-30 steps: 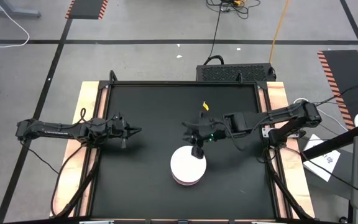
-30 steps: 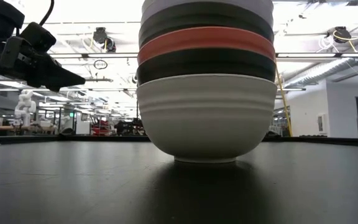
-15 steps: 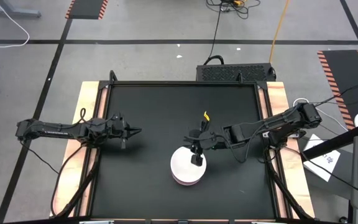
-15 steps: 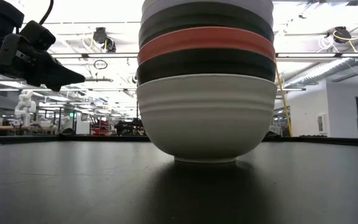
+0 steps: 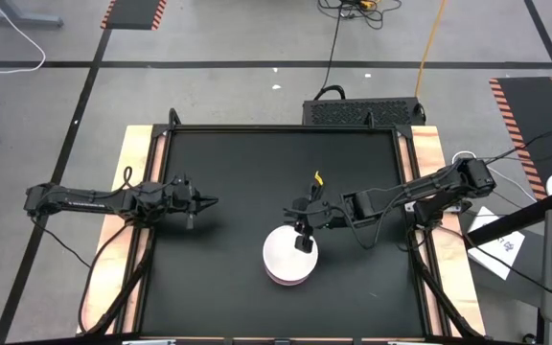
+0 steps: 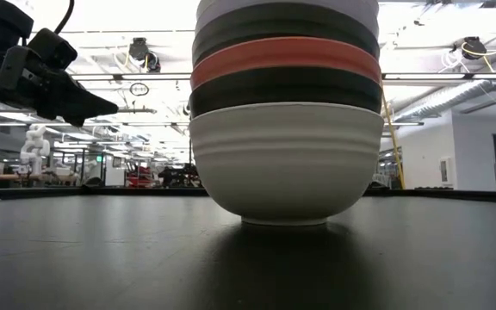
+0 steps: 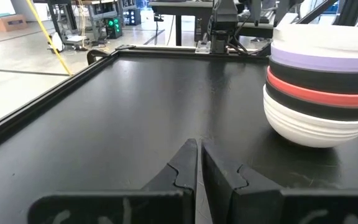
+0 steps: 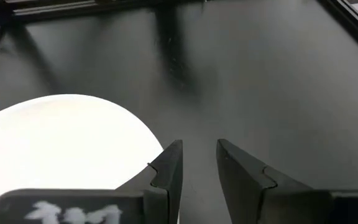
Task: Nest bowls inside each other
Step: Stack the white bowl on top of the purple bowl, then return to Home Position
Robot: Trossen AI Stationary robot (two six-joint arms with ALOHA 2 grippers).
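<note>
One stack of bowls [image 5: 288,256] stands on the black table [image 5: 218,287], toward the near edge and a little right of the middle. All around the stack the table is bare, with lots of free room on the left side and at the far side. A raised dark rim runs around the table, and wooden boards lie along the left and right sides.

The stack stands straight up, with every bowl's open side facing the ceiling. It is round, so it has no long side; its tall way goes straight up.

In the low view the bottom bowl is a white bowl [image 6: 286,159]. Inside it sits a black bowl [image 6: 287,91], then a red bowl [image 6: 284,58], then another dark one above that. In the left wrist view a purple bowl [image 7: 324,62] rests near the top, with a white bowl on top of it. Nothing else can be seen in the top bowl.

The right gripper [image 5: 301,241] hangs over the far right edge of the stack. Its two fingers [image 8: 166,171] are a little apart with nothing between them. The left gripper [image 5: 206,202] waits over the left part of the table, well apart from the stack, with its fingers pressed together and pointing toward the middle.
</note>
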